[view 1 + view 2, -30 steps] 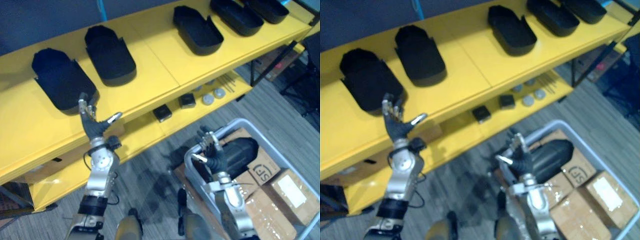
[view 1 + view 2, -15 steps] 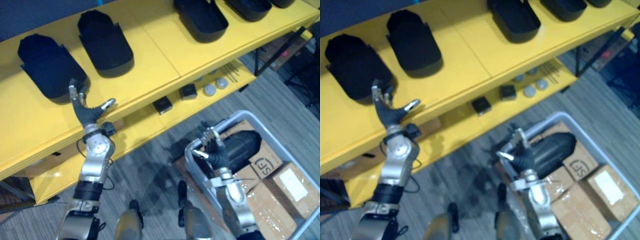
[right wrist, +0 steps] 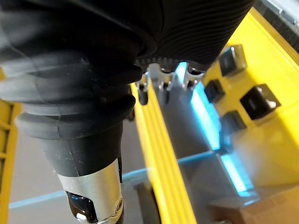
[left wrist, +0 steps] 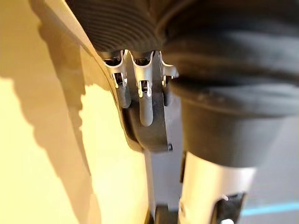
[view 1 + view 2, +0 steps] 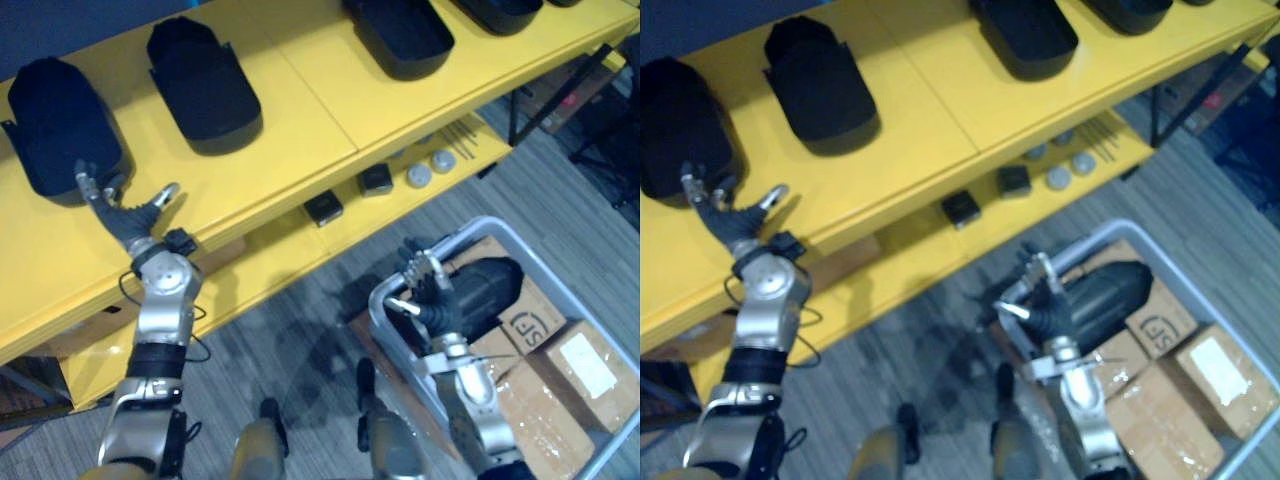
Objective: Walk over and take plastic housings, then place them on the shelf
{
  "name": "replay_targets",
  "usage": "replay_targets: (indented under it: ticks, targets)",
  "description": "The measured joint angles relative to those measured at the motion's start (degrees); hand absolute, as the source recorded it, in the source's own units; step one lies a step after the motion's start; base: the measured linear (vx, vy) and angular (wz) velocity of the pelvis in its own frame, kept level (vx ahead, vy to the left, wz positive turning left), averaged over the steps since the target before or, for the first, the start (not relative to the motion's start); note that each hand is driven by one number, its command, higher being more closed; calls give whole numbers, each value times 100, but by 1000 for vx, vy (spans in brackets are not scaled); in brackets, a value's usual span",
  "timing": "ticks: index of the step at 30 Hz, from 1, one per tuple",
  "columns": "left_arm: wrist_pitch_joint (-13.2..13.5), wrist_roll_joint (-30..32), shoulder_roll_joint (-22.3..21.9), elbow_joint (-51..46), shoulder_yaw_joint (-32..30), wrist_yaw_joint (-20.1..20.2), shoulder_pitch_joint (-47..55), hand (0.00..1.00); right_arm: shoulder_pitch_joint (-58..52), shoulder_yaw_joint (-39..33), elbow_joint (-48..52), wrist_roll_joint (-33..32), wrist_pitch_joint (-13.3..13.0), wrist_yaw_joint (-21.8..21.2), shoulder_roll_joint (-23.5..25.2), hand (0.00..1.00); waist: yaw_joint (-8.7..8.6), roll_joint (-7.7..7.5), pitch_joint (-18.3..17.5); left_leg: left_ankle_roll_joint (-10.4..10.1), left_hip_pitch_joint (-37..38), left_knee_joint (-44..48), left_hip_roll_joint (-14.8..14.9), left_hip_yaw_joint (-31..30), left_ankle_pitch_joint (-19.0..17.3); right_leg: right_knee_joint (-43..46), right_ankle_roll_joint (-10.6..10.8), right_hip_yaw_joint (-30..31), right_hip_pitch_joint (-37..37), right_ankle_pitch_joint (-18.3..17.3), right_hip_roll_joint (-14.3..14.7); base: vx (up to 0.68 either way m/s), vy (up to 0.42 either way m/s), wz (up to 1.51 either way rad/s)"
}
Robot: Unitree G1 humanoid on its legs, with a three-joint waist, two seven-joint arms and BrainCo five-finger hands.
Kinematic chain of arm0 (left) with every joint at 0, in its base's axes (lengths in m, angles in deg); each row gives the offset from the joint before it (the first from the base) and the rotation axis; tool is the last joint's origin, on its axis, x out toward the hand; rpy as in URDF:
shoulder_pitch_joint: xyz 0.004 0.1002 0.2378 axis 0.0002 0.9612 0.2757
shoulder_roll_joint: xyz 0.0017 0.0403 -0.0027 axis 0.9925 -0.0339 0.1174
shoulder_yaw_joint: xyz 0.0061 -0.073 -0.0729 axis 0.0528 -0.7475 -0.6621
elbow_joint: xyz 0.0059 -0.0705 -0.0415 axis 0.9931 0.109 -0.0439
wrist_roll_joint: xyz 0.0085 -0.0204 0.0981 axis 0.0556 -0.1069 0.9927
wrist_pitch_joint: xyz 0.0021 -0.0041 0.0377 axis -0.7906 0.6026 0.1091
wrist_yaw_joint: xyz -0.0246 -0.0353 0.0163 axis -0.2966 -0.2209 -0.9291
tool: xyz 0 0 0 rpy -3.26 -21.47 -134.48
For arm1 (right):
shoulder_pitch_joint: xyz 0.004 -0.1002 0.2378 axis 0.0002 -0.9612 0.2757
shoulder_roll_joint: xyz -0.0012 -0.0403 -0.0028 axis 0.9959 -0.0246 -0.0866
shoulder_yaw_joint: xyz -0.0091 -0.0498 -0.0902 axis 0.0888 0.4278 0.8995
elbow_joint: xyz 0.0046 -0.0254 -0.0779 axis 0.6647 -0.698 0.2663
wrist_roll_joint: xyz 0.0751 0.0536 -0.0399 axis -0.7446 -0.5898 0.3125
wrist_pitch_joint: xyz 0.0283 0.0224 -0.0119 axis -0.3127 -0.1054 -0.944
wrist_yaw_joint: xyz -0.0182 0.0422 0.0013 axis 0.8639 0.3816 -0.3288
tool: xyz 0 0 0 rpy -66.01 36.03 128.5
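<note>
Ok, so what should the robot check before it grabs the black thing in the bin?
1. The left hand is empty: ok, open beside the leftmost housing.
2. The right hand is ready: ok, open, above the bin rim.
3. There is a housing in the bin to take: ok, it lies by the cardboard boxes.
4. There is room on the shelf: ok, bare yellow between housings.
5. The right hand touches that housing: cannot tell.
</note>
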Motion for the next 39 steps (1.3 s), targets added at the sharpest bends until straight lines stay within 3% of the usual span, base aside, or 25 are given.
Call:
replay_targets:
  ticks: [9,12,14,17,21,24,28,30,32,36,39]
  targets:
    - [81,-214,18,-51,-190,-119,21,0,-166,36,89,7,0,5,-6,0,-2,3,3,7,12,-57,-26,-21,42,-1,0,-82,15,0,-22,-8,-4,2]
    - [66,-237,-196,-952,-303,0,457,0,-268,43,203,14,-1,24,64,0,2,0,4,10,35,-102,-38,-55,61,-1,-6,-103,27,-6,-26,-7,-8,4]
    - [-137,263,-432,-2021,-304,-33,1023,0,-315,39,214,25,-1,138,151,0,13,13,11,11,64,-120,-41,-85,61,-1,-17,-125,65,-28,-26,0,-6,5]
    - [-643,1518,-512,-3632,-346,-59,1726,0,-467,48,212,71,-9,302,286,0,55,25,15,5,102,-149,-42,-176,68,-1,-26,-264,154,-77,-27,-6,-13,17]
    - [-940,2521,-458,-4471,-722,-122,2244,0,-717,50,163,144,-56,491,304,0,175,128,-18,11,203,-221,-73,-281,100,-7,-35,-356,273,-106,-51,-8,-6,9]
    - [-1063,2868,-286,-4807,-1077,22,2630,0,-831,48,142,168,-82,506,305,0,204,235,-89,21,229,-300,-93,-312,143,-17,-71,-420,302,-132,-65,-22,-2,12]
    - [-1420,3035,421,-4526,-1322,337,2698,0,-871,41,126,169,-79,498,270,0,258,380,-218,-7,286,-433,-84,-307,210,-47,-70,-425,306,-130,-49,0,0,0]
    - [-1589,3033,995,-3656,-1338,730,2603,0,-942,22,121,165,-74,474,184,0,244,500,-381,-21,324,-511,-79,-296,246,-75,-62,-415,305,-123,-36,-3,-24,-5]
    - [-1674,2937,1308,-3001,-1338,925,2373,0,-968,-11,121,137,-67,415,137,0,237,527,-445,-30,392,-592,-78,-276,279,-75,-60,-398,318,-121,-30,0,-10,-3]
    - [-1664,2809,1903,-1743,-1158,1369,1654,0,-986,-19,121,109,-34,204,-7,0,172,469,-522,-32,397,-600,-79,-267,299,-77,-45,-378,310,-100,-26,-21,-3,-3]
    - [-1684,2805,2484,-770,-599,1870,1214,0,-906,46,120,-10,14,24,-64,0,157,381,-593,-32,395,-592,-91,-125,300,-166,-25,-231,270,-17,-38,-43,5,-17]
